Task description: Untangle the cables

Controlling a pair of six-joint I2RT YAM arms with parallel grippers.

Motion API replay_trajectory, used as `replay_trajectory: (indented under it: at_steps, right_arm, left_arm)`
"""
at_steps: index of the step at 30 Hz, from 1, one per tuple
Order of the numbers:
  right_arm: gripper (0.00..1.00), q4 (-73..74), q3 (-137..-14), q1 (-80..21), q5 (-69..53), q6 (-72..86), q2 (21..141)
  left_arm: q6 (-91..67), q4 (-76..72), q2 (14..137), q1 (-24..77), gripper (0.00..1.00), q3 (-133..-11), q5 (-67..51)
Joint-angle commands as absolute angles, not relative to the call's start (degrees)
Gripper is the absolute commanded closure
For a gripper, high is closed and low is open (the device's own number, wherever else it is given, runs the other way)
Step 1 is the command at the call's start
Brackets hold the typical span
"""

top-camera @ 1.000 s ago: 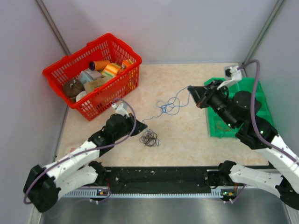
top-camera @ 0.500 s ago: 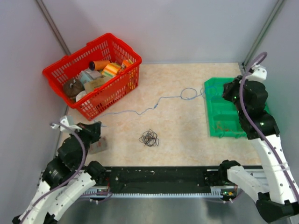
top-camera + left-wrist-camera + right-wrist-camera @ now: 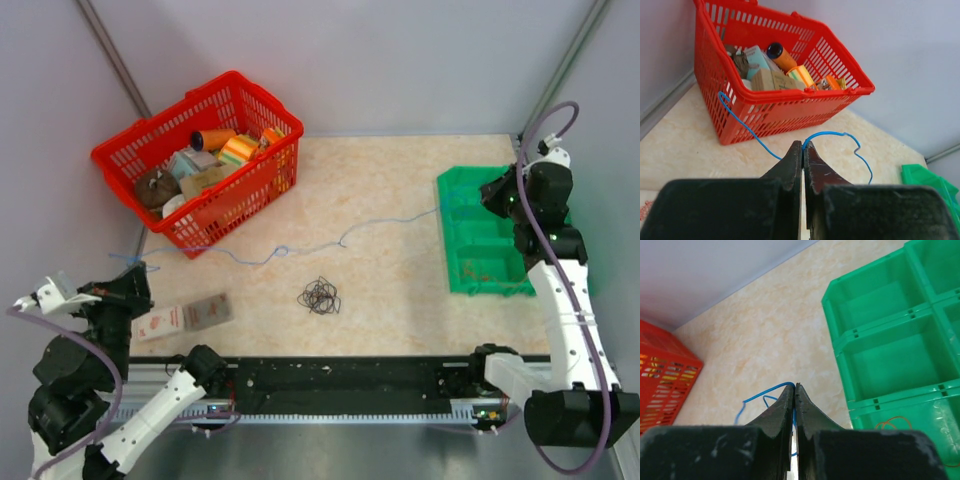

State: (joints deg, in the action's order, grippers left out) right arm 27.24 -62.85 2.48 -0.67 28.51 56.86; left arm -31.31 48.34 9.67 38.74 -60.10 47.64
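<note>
A small tangle of thin dark cables [image 3: 319,296] lies on the table near the front middle, with neither gripper touching it. A thin blue wire [image 3: 300,247] is stretched across the table between my two grippers, with a small kink near its middle. My left gripper [image 3: 133,272] is at the far left, raised, and shut on the wire's left part; in the left wrist view the jaws [image 3: 803,145] pinch the blue wire [image 3: 832,133]. My right gripper [image 3: 490,196] is above the green tray and shut on the wire's other end, as the right wrist view [image 3: 794,386] shows.
A red basket [image 3: 160,225] full of spools and boxes stands at the back left, close behind the wire. A green compartment tray [image 3: 470,250] sits at the right and holds an orange rubber band [image 3: 890,422]. Two flat packets [image 3: 185,315] lie at the front left.
Both arms have pulled apart, the left back to the far left and the right over the green tray. The blue wire's loops have drawn out to a nearly straight line. The dark tangle has not moved.
</note>
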Motion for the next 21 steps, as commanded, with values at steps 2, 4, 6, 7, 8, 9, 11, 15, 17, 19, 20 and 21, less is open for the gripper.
replay_trajectory:
  at_steps: [2, 4, 6, 7, 8, 9, 11, 15, 17, 19, 20, 21]
  right_arm:
    - [1.0, 23.38, -63.37, 2.73, -5.44, 29.0, 59.32]
    - [1.0, 22.42, -63.02, 2.72, -6.94, 29.0, 59.15]
    - [1.0, 22.24, -63.1, 2.81, -6.24, 29.18, 59.15]
    - [1.0, 22.32, -63.45, 3.25, -6.41, 28.92, 59.76]
    - [1.0, 22.76, -63.98, 3.86, -6.5, 28.83, 60.29]
    - [1.0, 23.02, -64.25, 4.3, -6.68, 29.0, 60.55]
    - [1.0, 22.85, -64.51, 6.58, -8.95, 30.23, 61.08]
    - [1.0, 19.18, -64.51, 12.46, -16.14, 33.92, 64.76]
    - [1.0, 16.97, -65.3, 14.14, -19.33, 35.24, 67.92]
    - [1.0, 16.96, -67.49, 14.33, -20.99, 34.72, 70.65]
    - [1.0, 16.18, -68.2, 14.15, -22.75, 35.15, 71.36]
    - [1.0, 15.3, -68.2, 13.98, -23.72, 35.68, 71.72]
  left_arm:
    - [-26.46, 48.43, 10.46, 38.85, 1.0, -63.81, 48.43]
    - [-26.46, 47.82, 10.72, 38.93, 1.0, -62.85, 46.85]
    - [-26.8, 47.29, 11.25, 38.93, 1.0, -62.05, 46.06]
    - [-26.81, 47.37, 11.42, 38.76, 1.0, -61.96, 46.4]
    - [-26.63, 47.37, 11.69, 38.76, 1.0, -62.14, 47.19]
    - [-26.54, 47.55, 11.69, 38.76, 1.0, -62.49, 48.24]
    - [-25.41, 48.16, 11.6, 38.85, 1.0, -63.8, 50.61]
    - [-23.56, 49.48, 9.94, 38.85, 1.0, -66.62, 55.63]
    - [-22.24, 48.96, 9.06, 38.93, 1.0, -67.58, 56.34]
    - [-21.71, 48.69, 8.96, 38.85, 1.0, -68.2, 55.38]
    - [-21.53, 48.69, 8.96, 38.85, 1.0, -68.29, 54.5]
    - [-21.88, 48.95, 9.23, 38.93, 1.0, -68.29, 53.62]
